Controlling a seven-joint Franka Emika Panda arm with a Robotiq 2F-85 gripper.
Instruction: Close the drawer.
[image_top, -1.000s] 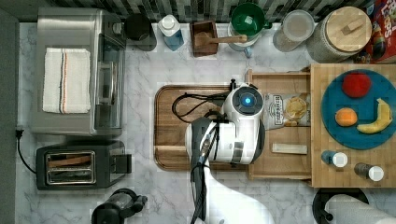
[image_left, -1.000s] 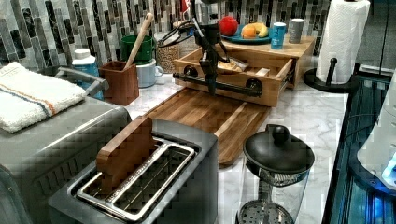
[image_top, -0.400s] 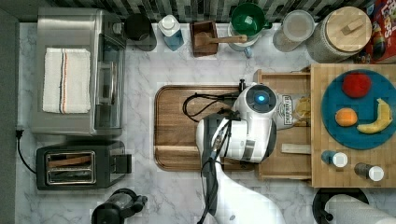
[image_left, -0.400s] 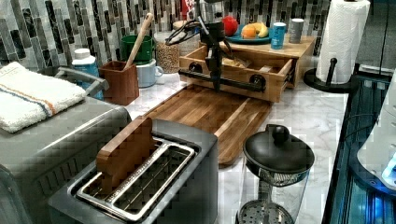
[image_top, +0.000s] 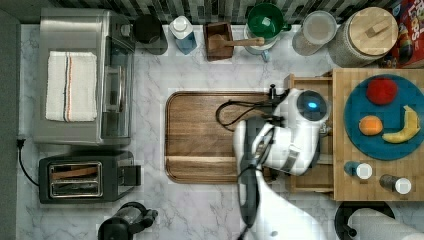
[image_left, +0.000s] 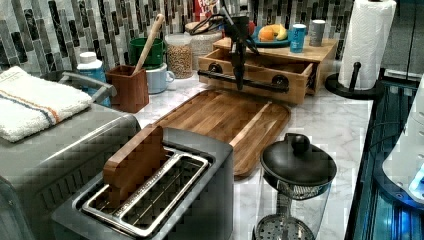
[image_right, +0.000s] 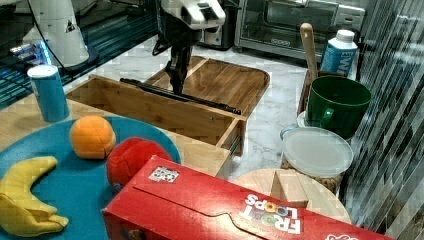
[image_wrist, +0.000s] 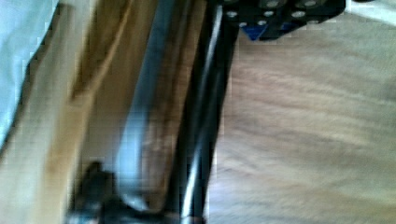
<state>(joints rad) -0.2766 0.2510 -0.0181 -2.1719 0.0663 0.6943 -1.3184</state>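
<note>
My gripper (image_left: 239, 82) pressed against the black handle bar (image_left: 243, 80) of the drawer (image_left: 260, 77), half out beneath the butcher-block slab (image_left: 280, 50); its fingers were closed.

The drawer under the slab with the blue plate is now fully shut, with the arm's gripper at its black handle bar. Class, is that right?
Not quite. The drawer is partly open, as the left view shows; the gripper is indeed at its black handle bar, under the slab with the blue plate.
</note>
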